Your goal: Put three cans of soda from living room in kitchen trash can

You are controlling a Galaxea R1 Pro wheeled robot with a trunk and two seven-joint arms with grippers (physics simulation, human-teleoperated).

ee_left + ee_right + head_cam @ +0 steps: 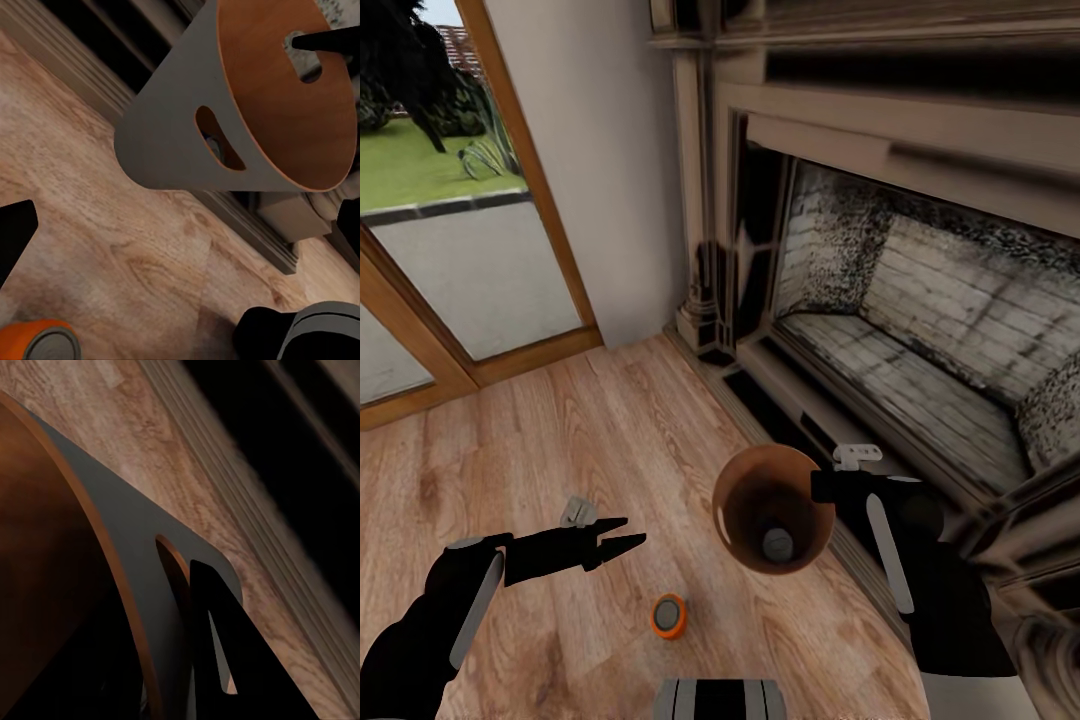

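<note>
Head view first: we're in the living room, the brick fireplace [920,330] ahead to the right and the wood-framed glass door [450,230] off to the left. The right gripper [830,487] holds the trash can [772,510] up off the wood floor [610,440], its jaws clamped on the rim at the side nearest the fireplace. The bin is held mouth-up toward the camera, and down at its bottom sits one soda can [778,544], grey top showing. That carrying pose looks deliberate: keep the mouth up and the load stays put. A second soda can [669,616] stands upright on the floor, just ahead of the robot's base. The left gripper [622,535] hangs above and to the left of it, jaws parted and holding nothing, a fair guess being that this can is next.

Left wrist view: the bin [247,112] from outside, grey wall, brown inside, a handle slot cut through it, a dark finger [322,41] hooked over its far rim. The orange can [41,341] peeks in at the corner, near one finger.

Right wrist view: right up against the bin wall [112,555], one finger [240,660] lying beside the slot, floor beyond. No third can to report.
</note>
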